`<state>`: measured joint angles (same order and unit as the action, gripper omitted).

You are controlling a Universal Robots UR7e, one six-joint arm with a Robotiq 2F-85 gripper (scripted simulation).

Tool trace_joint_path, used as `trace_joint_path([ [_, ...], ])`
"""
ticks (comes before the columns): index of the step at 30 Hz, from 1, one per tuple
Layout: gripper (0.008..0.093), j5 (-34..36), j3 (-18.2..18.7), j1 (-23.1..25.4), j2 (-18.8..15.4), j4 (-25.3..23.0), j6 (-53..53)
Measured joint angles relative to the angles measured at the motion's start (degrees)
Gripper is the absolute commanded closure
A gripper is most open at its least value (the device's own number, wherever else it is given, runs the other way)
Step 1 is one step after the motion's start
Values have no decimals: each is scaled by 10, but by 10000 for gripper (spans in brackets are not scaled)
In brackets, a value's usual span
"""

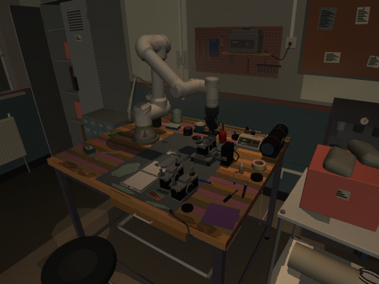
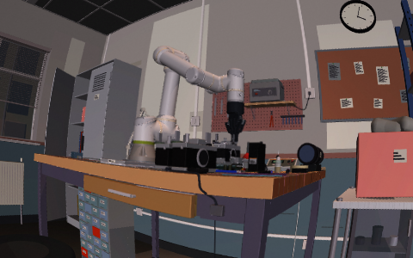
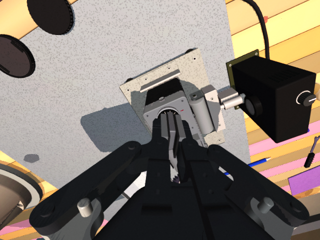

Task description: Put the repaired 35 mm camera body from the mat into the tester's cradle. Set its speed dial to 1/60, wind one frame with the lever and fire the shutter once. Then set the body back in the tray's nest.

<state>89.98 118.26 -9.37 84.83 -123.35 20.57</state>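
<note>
The speed dial [image 3: 168, 113] on top of the camera body [image 3: 170, 113] is mostly covered by my fingertips. The body sits in the tester's cradle [image 3: 169, 90] on the grey mat, with a pale cylinder [image 3: 203, 116] clamped beside it. My gripper [image 3: 169, 121] hangs straight above the body [image 1: 207, 143], closed and holding nothing. In the side camera it [image 1: 212, 132] stands just over the cradle [image 1: 203, 157]. The white tray [image 1: 144, 177] lies toward the front of the mat. In the second side camera the gripper [image 2: 235, 134] stands over a row of dark bodies.
The black light box [image 3: 271, 95] stands close beside the cradle, its cable running off across the bench. Two other camera bodies [image 1: 177, 180] stand at the mat's front. Two lens caps [image 3: 49, 15] lie on the mat, and a red bottle [image 1: 222, 135] stands behind the cradle.
</note>
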Motion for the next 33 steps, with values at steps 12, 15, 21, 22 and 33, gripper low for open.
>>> trace_joint_path([
  [12,934,0,0,0,0,0,0],
  [15,934,0,0,0,0,0,-1],
  [21,934,0,0,0,0,0,-46],
  [22,934,0,0,0,0,0,-60],
  [33,934,0,0,0,0,0,-254],
])
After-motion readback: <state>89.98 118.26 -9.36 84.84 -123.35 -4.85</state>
